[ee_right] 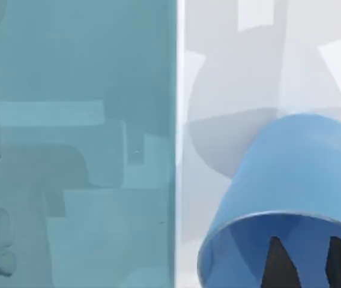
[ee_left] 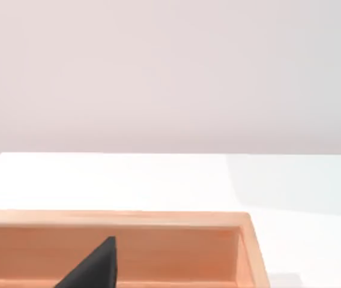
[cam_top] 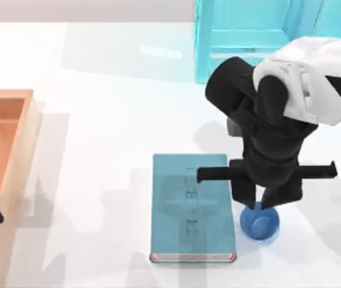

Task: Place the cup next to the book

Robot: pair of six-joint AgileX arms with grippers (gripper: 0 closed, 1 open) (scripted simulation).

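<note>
- pincer, left (ee_left: 92,267): my left one sits parked over the wooden tray (cam_top: 14,99) at the table's left edge; a single dark fingertip shows in the left wrist view, so i cannot tell whether the fingers are apart or together.
- wooden tray: an open box with raised orange-tan walls; the part of its floor that shows holds nothing.
- book (cam_top: 190,207): teal cover lying flat near the table's middle, front edge with white pages and reddish corners facing the near side.
- cup (cam_top: 259,223): blue, just beside the book's right edge near its front corner; whether it already rests on the table i cannot tell.
- pincer, right (cam_top: 260,201): my right one stands over the cup, with two dark fingertips (ee_right: 278,264) reaching down into the cup's mouth; they stand apart with a gap between them, not clamped on the rim.
- cup interior: nothing inside but my fingertips.
- cup stance: upright beside the book, mouth up.
- cyan shelf frame (cam_top: 242,30): stands at the far side, well apart from the cup.
</note>
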